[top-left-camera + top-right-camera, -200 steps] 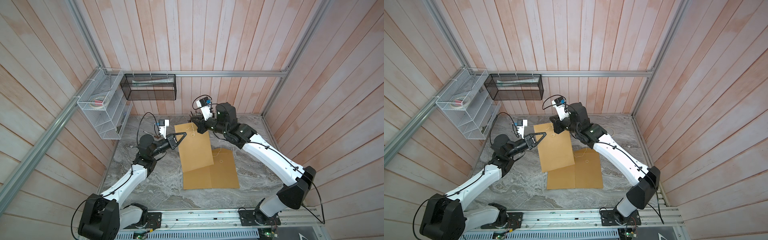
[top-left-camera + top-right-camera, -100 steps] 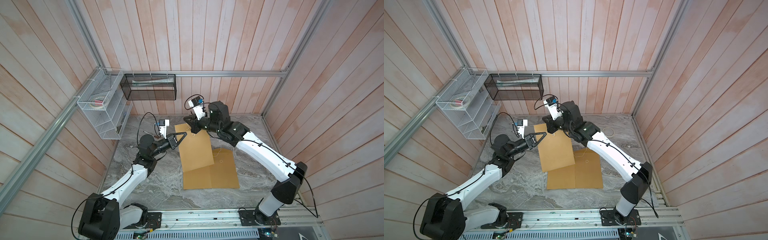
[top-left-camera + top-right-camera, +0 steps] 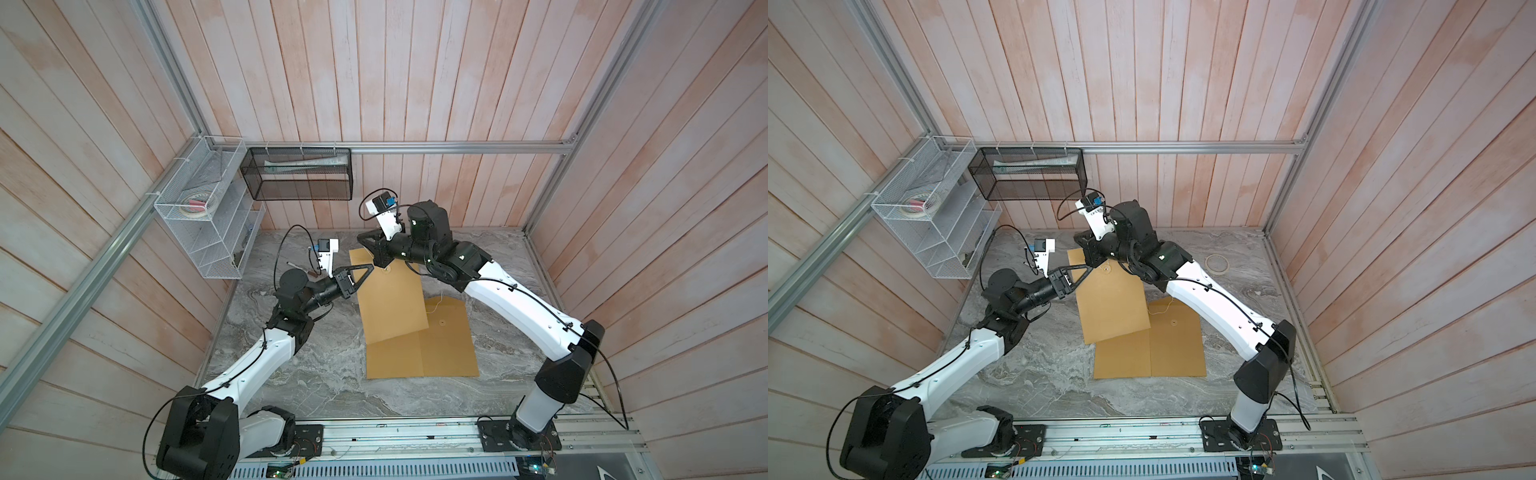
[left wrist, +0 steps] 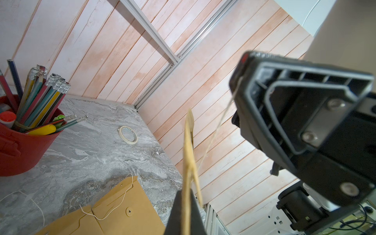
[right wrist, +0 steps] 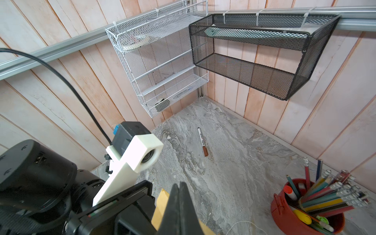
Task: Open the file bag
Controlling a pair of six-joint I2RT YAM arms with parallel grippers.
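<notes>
The kraft file bag stands tilted up off the marble table. Its lower edge is down on other flat file bags lying there. The left gripper is clamped on the raised top edge, jaws pressed together on the paper, close to the round closure button. Just beside it, almost tip to tip, the right gripper is pinched tight on the string, which runs taut from the flap up to its fingertips.

High top views overlook the table; wrist views sit close.
</notes>
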